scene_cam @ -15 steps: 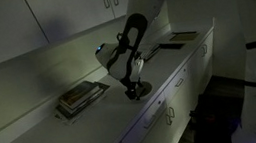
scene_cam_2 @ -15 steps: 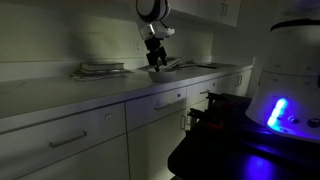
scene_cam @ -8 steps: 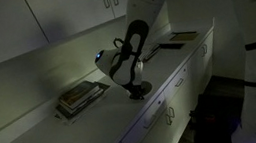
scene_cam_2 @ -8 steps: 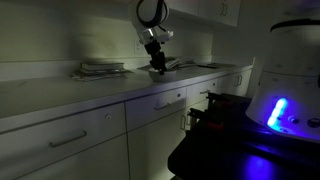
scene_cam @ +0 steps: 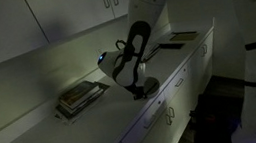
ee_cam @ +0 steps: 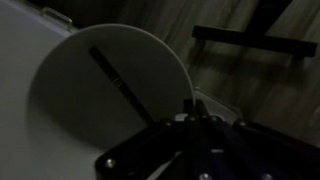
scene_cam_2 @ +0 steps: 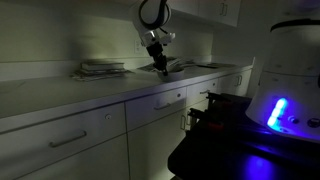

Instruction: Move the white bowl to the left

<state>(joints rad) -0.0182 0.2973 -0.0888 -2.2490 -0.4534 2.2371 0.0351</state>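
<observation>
The white bowl [ee_cam: 110, 90] sits on the counter [scene_cam: 108, 107] near its front edge, right under the pincer [ee_cam: 190, 112]. The tips meet the bowl's rim, and they are clenched on it

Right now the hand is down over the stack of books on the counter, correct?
Not quite. The hand is down at the white bowl, as the wrist view shows. In an exterior view the stack of books lies apart from it on the counter.
</observation>
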